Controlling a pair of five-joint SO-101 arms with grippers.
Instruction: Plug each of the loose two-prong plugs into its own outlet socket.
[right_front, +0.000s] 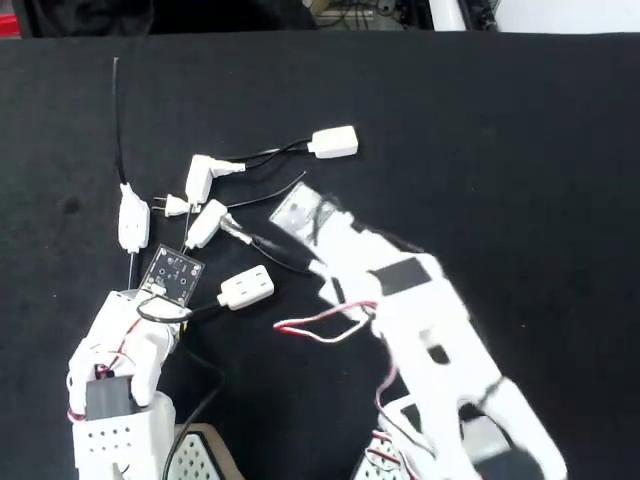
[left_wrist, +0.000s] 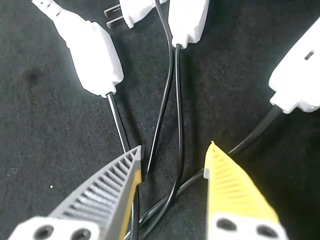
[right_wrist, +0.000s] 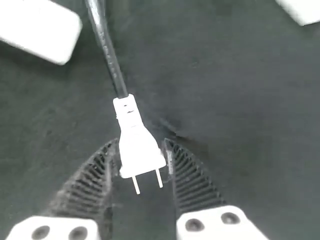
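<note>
On the held plug's neck, small moulded marks, too small to read. Surface: black cloth (right_front: 520, 150) over the whole table, slightly fuzzy w/ a few light specks. Past the table's far edge, a strip of room w/ cables & pale panels, too blurred to make out.

Right gripper (right_wrist: 140, 145): nearly closed, ribbed dark fingers (right_wrist: 187, 172) pressing both flanks of a white two-prong plug (right_wrist: 134, 132). Prongs point back toward the wrist, in the gap btwn the fingers. Its black cord (right_wrist: 107, 55) runs out away from the gripper. Plug on the cloth or just above it, can't tell which. Right arm (right_front: 420, 300) lies diagonally across the table's middle, its end at the cluster of plugs.

Left gripper (left_wrist: 175, 146): partly open, grey finger (left_wrist: 107, 190) & yellow finger (left_wrist: 235, 185), holding nothing. Black cables (left_wrist: 177, 115) lie on the cloth and pass thru the gap btwn the tips. Beyond the tips: a white inline block (left_wrist: 92, 55) on the grey-finger side, a loose plug (left_wrist: 131, 12) w/ bare prongs, another white plug body (left_wrist: 187, 20), & an outlet socket (left_wrist: 300, 75) on the yellow-finger side, apart from that finger.

From above, that socket lies near the left arm's (right_front: 120, 350) end. A second socket (right_front: 333, 142) sits farther up the table, well apart from the left arm but only a short gap from the right arm's end.
</note>
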